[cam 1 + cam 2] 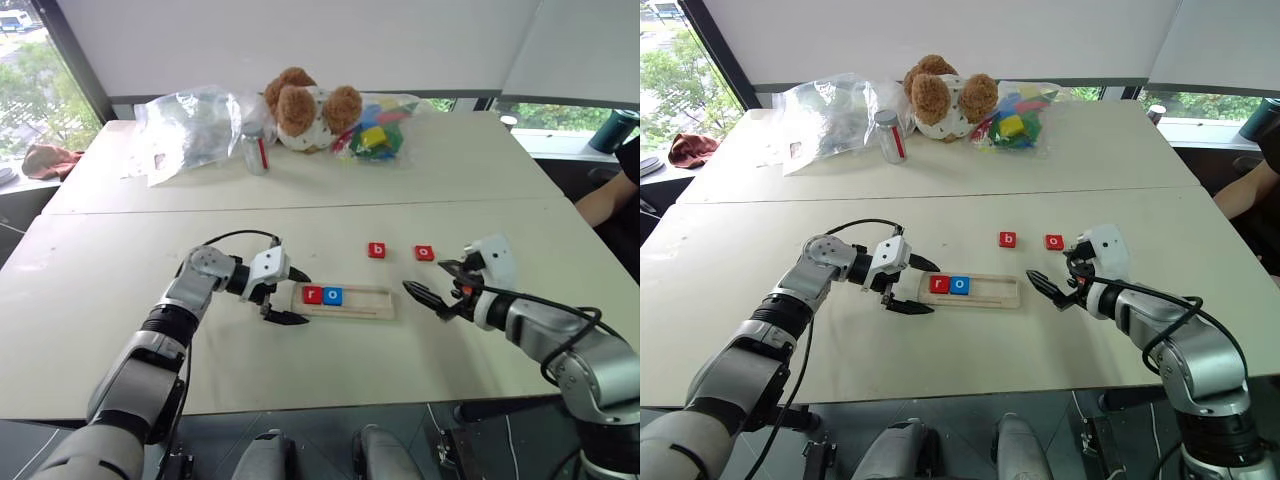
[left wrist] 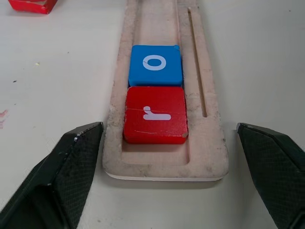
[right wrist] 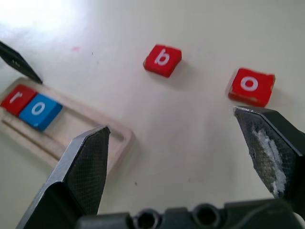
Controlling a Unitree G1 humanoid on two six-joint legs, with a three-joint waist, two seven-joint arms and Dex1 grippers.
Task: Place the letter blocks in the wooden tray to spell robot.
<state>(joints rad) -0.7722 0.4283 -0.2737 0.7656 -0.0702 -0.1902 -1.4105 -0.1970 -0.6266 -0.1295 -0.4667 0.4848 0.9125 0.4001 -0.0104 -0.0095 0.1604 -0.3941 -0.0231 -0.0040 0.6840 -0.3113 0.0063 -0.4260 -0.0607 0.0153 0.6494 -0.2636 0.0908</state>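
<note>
The wooden tray (image 1: 372, 301) lies in the middle of the near table. At its left end sit a red "r" block (image 1: 312, 294) and, touching it, a blue "o" block (image 1: 333, 295). My left gripper (image 1: 298, 297) is open, one finger on each side of the tray's left end, holding nothing. Behind the tray, a red "b" block (image 1: 376, 250) and a red "o" block (image 1: 424, 253) lie loose on the table. My right gripper (image 1: 428, 278) stands open and empty just right of the tray, in front of the red "o" block (image 3: 250, 86).
At the back of the far table are a teddy bear (image 1: 308, 108), a clear plastic bag (image 1: 190, 130), a small bottle with a red label (image 1: 256, 148) and a bag of coloured toy blocks (image 1: 375, 132). A person's arm (image 1: 608, 198) rests at the right edge.
</note>
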